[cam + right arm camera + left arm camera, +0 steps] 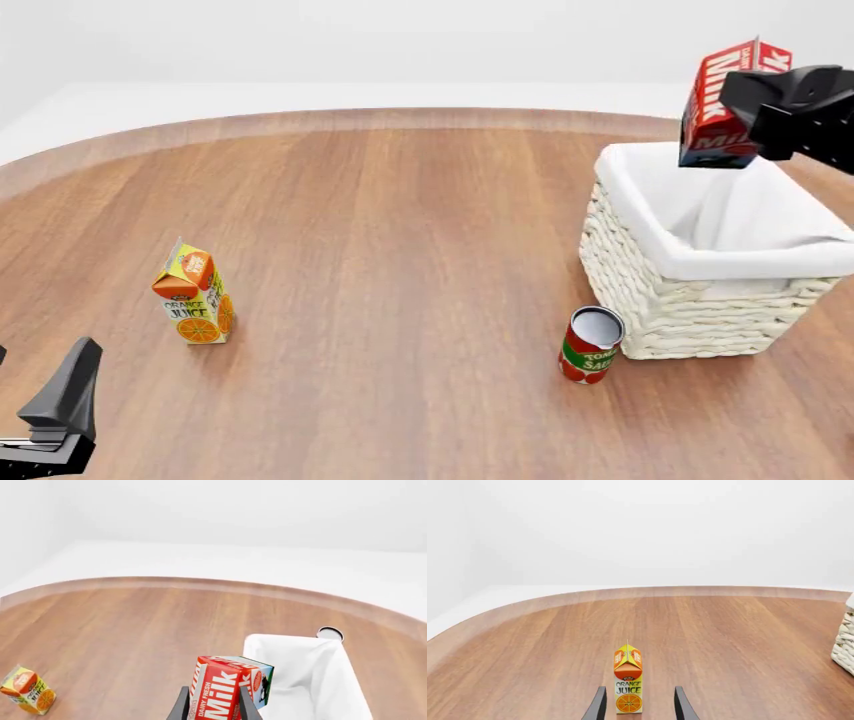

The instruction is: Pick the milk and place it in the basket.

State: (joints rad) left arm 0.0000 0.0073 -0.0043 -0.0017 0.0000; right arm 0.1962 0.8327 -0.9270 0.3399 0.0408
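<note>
At the near left corner of my front view I see only part of the left gripper (54, 425): one dark finger shows and the rest is cut off by the frame. Its wrist camera shows both fingertips apart with nothing between them, so it is released. Ahead of those tips the juice (195, 294) stands upright on the table's (400, 230) left side, well apart from everything else.

Further right, the can (589, 345) stands upright near the table's near edge, just beside the basket's (674, 300) near left corner; I cannot tell whether they touch. The basket sits toward the table's right edge. Its white lining hides the floor inside, and its right end runs close to the frame's edge.

Above the basket's far left part, the right gripper (771, 100) grasps the milk (722, 100) in the air, tilted, clear of the rim. The arm is cut off at the right edge. In the right wrist view the fingers (181, 707) clamp the carton's sides, and the carton's lower part is out of frame.
</note>
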